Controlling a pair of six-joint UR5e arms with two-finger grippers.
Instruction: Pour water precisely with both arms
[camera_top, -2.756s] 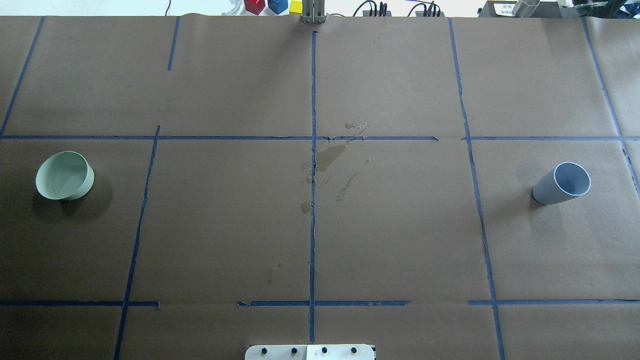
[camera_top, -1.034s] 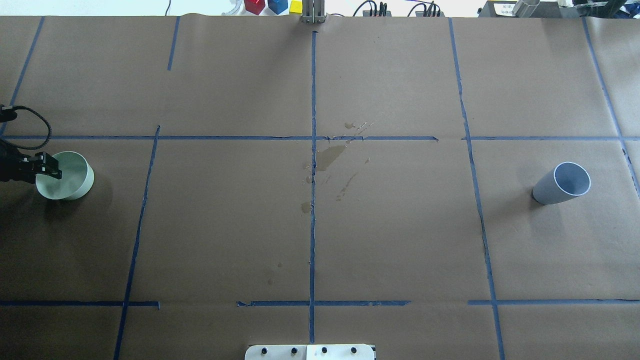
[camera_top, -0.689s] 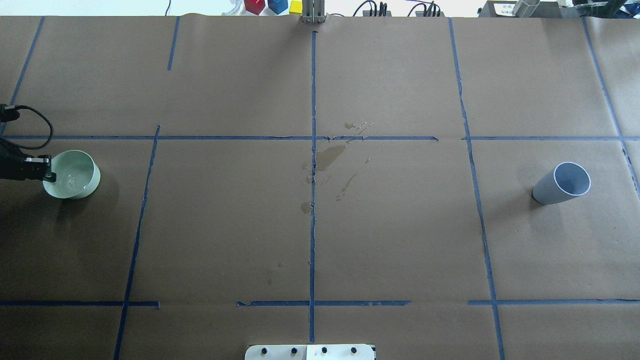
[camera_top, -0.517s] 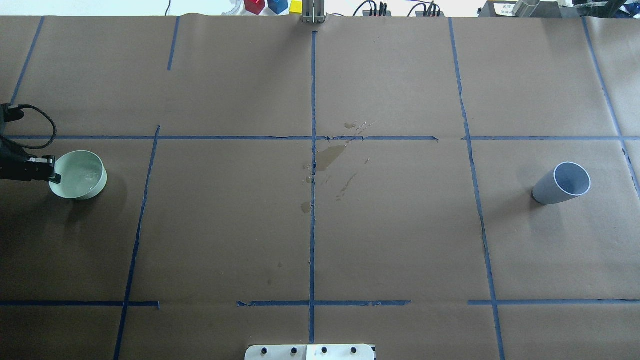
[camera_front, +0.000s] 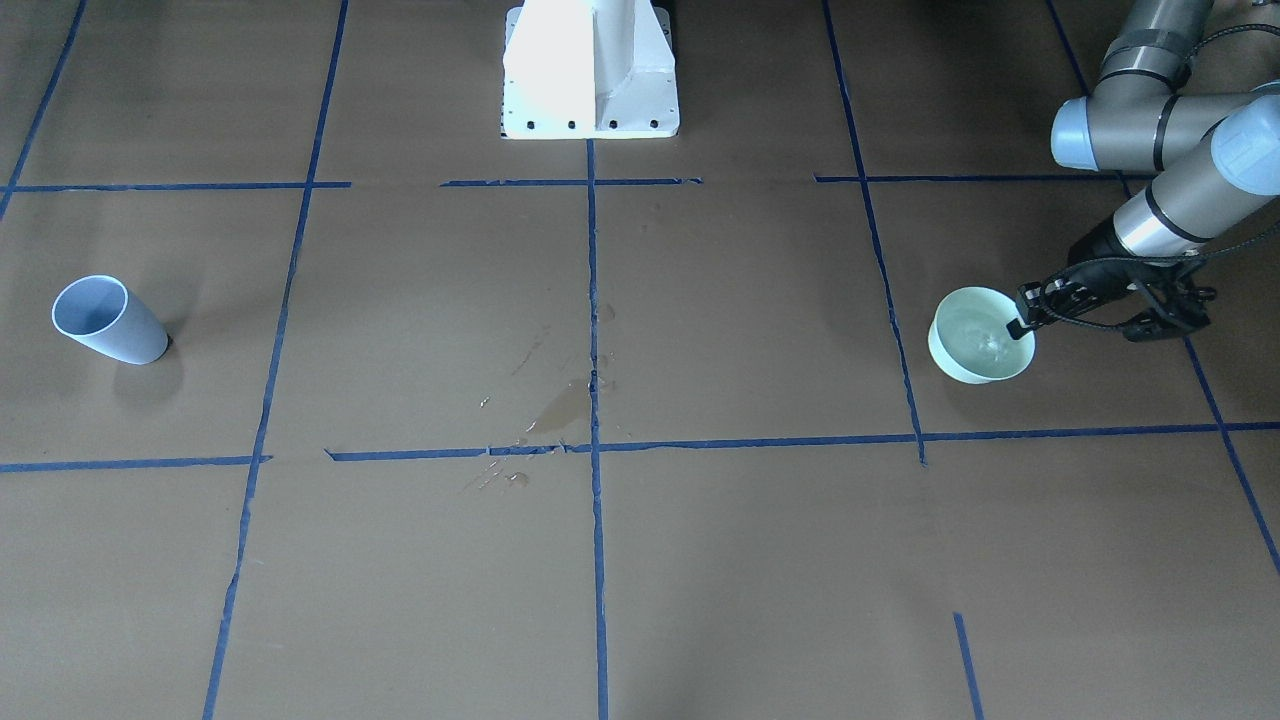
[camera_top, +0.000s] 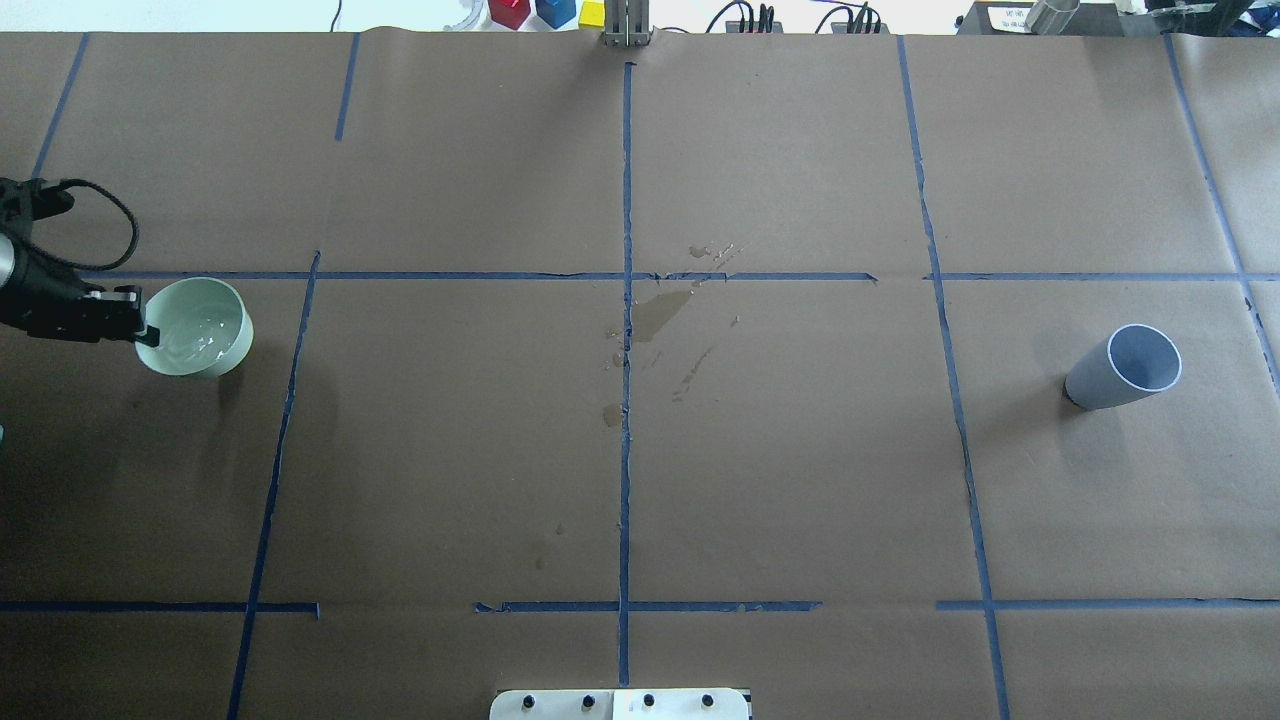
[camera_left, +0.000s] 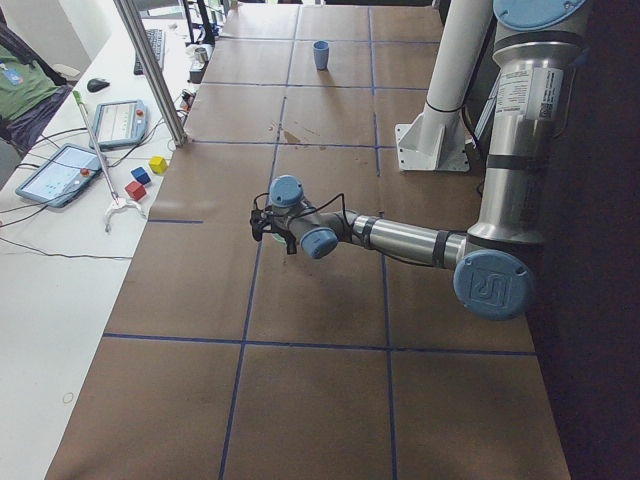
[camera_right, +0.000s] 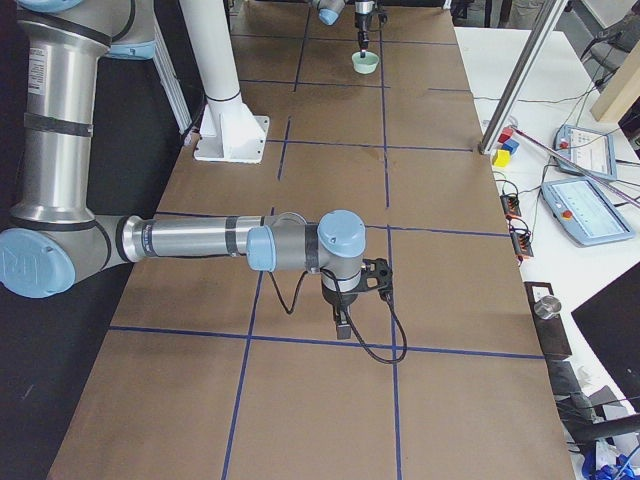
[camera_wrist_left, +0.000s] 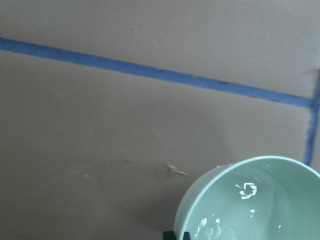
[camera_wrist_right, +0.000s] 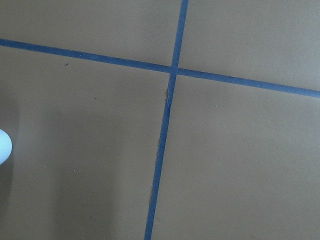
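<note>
The big grey left arm (camera_left: 405, 240) with blue caps reaches out from the right edge of the brown table (camera_left: 320, 400) to about its middle, and black wires (camera_left: 266, 222) curl round its tip. Near the table's far edge a small blue cup (camera_left: 320, 54) stands up, a wet patch (camera_left: 296, 136) lies on the paper closer in, and the white stand (camera_left: 436, 150) sits by the right edge. Past the left edge a white desk (camera_left: 50, 300) holds a tablet (camera_left: 58, 172), a second tablet (camera_left: 120, 122), a yellow block (camera_left: 158, 164), a blue block (camera_left: 140, 175) and a red block (camera_left: 134, 190).
</note>
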